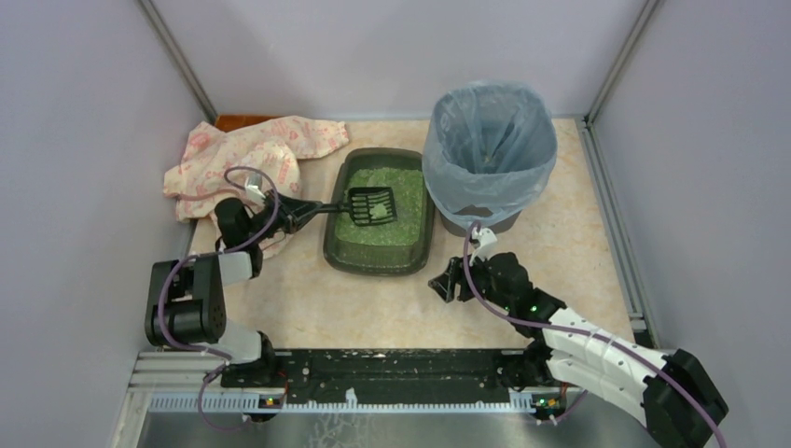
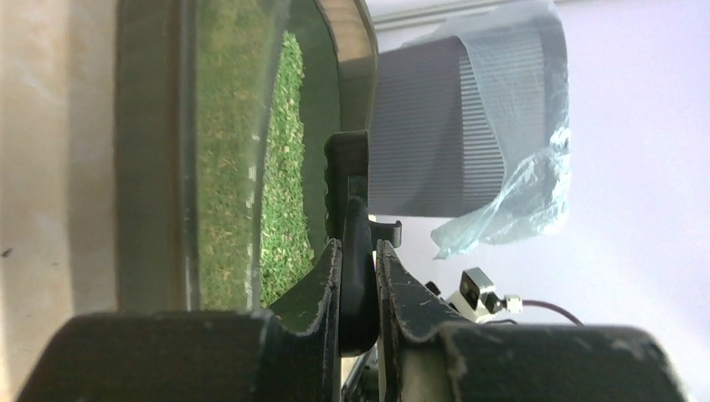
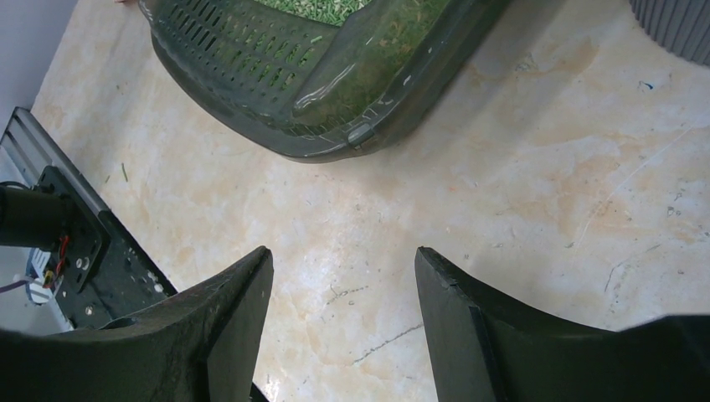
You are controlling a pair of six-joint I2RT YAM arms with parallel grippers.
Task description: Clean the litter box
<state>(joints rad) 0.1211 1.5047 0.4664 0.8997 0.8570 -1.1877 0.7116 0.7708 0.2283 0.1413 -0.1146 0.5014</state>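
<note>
The litter box (image 1: 377, 268) is a dark grey-green tray of green litter at the middle of the table, also in the left wrist view (image 2: 151, 167) and the right wrist view (image 3: 335, 134). A small black slotted scoop (image 1: 371, 205) lies over the litter with a pale green clump in its head. My left gripper (image 1: 297, 213) is shut on the scoop's handle (image 2: 358, 251), just left of the box. My right gripper (image 1: 446, 280) stands open and empty over bare table (image 3: 343, 260), near the box's front right corner.
A round grey bin (image 1: 490, 149) lined with a blue-grey bag stands right of the box, and its side shows in the left wrist view (image 2: 435, 134). A pink patterned cloth (image 1: 247, 159) lies at the back left. Grey walls close in the table on three sides.
</note>
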